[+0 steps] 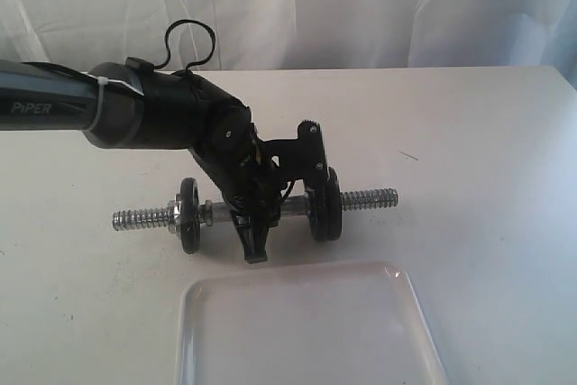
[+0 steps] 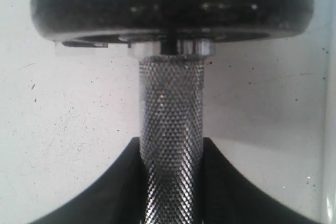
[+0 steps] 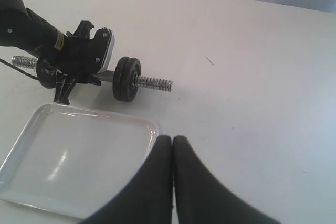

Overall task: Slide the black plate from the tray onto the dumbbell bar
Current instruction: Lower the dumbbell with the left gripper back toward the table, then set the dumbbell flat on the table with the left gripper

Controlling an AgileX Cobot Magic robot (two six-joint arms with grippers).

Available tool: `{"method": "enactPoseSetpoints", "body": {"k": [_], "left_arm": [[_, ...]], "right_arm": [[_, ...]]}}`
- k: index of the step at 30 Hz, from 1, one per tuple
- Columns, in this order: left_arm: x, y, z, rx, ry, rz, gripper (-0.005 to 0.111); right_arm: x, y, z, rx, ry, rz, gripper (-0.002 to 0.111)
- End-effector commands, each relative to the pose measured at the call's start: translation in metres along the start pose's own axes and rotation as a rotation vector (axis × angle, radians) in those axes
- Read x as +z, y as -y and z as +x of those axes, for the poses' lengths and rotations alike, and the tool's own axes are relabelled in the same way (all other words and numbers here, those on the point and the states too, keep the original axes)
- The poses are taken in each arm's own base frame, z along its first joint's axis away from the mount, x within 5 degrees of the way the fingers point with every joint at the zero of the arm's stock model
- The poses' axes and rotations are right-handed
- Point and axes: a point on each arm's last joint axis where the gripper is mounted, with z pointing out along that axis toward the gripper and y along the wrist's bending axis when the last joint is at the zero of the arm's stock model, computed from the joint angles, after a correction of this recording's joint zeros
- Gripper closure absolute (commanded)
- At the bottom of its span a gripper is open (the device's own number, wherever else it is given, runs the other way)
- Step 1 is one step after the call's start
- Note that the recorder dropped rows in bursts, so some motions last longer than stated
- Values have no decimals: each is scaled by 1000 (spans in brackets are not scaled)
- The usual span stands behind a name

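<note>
On the table (image 1: 469, 132), the bar (image 1: 365, 197) lies flat with the left gripper (image 1: 253, 239) clamped on its rough middle, a finger on each side of the steel. The black plate (image 1: 325, 209) is on the bar, just beside that gripper on its right, standing on its rim. The tray (image 1: 306, 331) near the bar holds nothing. Another black disc (image 1: 188, 215) sits on the bar's left end. The right gripper (image 3: 172, 177) hangs well apart over the table by the tray's corner, its jaws pressed together on nothing.

The task looks as good as done, so the risk lies in the letting go. No nut shows on the bare thread outside the plate, so any tilt of the bar toward that end could let the plate slide back off. A round bar on round discs may also roll toward the tray if the fingers drag it while opening. A straight, gentle release with the bar level would seem safest.
</note>
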Motion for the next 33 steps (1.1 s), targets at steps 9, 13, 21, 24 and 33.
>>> {"method": "enactPoseSetpoints", "body": {"k": [9,13,21,24,33], "left_arm": [[-51,-45,-49,-40,471,-429,87],[-50,-44,-48,-40,458,-417,68],[-48,-42,-45,-40,427,-388,66],[-40,-45,-43,-49,434,-403,66],[38,-103,42,-275,324,-493,107]], "right_arm": [[-1,1,1,-1,5,17,108],[-1,1,1,-1,5,17,108],[-1,1,1,-1,5,17,108],[-1,2,1,-22,5,23,108],[-4,3,3,-45,18,40,108]]}}
